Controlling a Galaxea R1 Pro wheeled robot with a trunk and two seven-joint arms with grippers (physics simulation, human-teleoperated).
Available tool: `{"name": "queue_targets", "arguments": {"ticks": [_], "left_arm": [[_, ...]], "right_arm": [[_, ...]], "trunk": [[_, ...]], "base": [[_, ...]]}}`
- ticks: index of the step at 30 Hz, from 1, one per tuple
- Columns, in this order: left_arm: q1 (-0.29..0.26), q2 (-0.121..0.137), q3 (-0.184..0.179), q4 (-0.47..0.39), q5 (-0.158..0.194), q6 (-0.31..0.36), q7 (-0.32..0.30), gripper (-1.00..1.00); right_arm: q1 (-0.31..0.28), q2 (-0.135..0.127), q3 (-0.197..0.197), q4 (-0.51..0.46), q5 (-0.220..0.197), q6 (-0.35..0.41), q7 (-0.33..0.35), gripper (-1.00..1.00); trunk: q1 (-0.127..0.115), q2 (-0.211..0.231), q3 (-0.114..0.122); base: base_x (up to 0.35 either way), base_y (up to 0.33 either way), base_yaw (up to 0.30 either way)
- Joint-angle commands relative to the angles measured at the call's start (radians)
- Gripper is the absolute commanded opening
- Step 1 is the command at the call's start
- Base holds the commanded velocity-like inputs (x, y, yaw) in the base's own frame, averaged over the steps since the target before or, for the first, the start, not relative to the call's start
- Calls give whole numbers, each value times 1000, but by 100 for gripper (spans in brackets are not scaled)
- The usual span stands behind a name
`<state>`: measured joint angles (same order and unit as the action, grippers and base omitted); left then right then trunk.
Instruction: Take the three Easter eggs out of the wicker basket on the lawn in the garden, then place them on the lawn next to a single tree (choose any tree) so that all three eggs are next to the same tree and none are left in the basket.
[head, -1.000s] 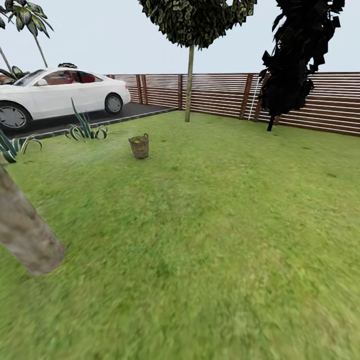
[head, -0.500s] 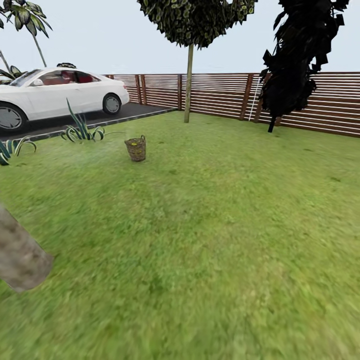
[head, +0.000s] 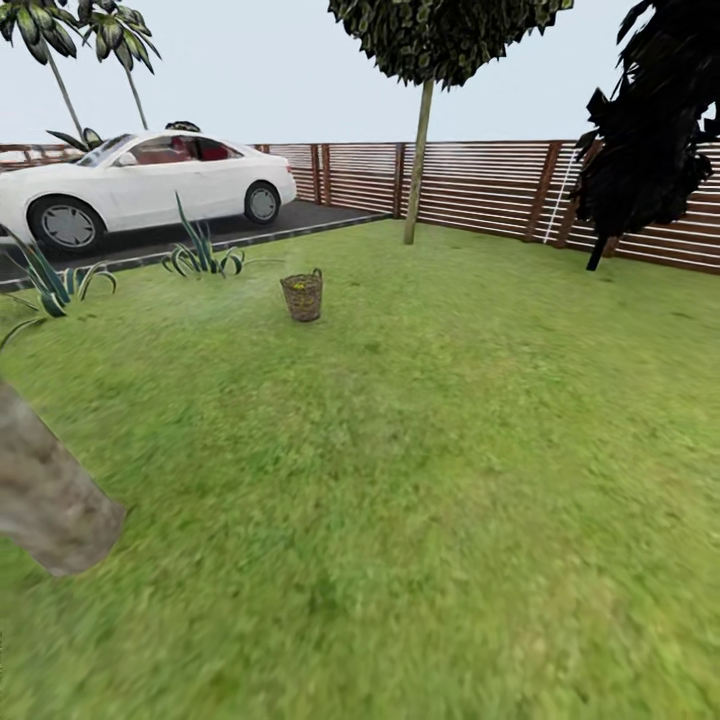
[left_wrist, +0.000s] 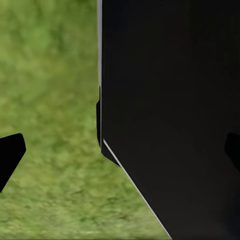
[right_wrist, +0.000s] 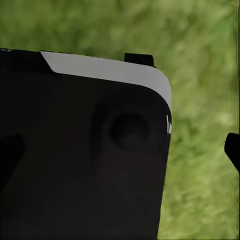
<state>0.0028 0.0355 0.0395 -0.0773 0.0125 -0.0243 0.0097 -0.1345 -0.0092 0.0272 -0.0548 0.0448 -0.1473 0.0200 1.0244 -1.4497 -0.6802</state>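
Much open lawn (head: 430, 470) around wicker basket (head: 303, 296); driveway (head: 200, 232) and fence (head: 480, 185) bounding far edges. Both grippers' jaw gaps: cannot tell.

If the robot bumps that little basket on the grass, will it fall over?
Probably, if pushed near the top: the wicker basket stands upright, taller than wide, unsupported on the lawn. Its woven sides suggest it's light, so it may slide first. Something yellow shows inside and could spill.

1 basket (head: 303, 296), 1 car (head: 140, 187), 2 agaves (head: 200, 255)
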Motion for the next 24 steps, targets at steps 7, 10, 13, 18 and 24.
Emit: {"name": "queue_targets", "arguments": {"ticks": [7, 10, 13, 18, 24], "left_arm": [[1, 0, 3, -1, 1, -2, 1, 100], [1, 0, 3, -1, 1, -2, 1, 100], [0, 0, 3, -1, 1, -2, 1, 100], [0, 0, 3, -1, 1, -2, 1, 100], [1, 0, 4, -2, 1, -2, 1, 100]], "right_arm": [[0, -3, 1, 1, 4, -7, 0, 100], [0, -3, 2, 1, 4, -7, 0, 100], [0, -2, 2, 1, 4, -8, 1, 100], [0, 2, 3, 1, 7, -8, 0, 100], [0, -1, 2, 0, 6, -7, 1, 100]], "trunk": [[1, 0, -6], [1, 0, -8], [1, 0, -8], [1, 0, -8], [1, 0, -6]], "base": [[320, -101, 242], [320, -101, 256], [320, -101, 269], [320, -100, 281], [311, -100, 259]]}}
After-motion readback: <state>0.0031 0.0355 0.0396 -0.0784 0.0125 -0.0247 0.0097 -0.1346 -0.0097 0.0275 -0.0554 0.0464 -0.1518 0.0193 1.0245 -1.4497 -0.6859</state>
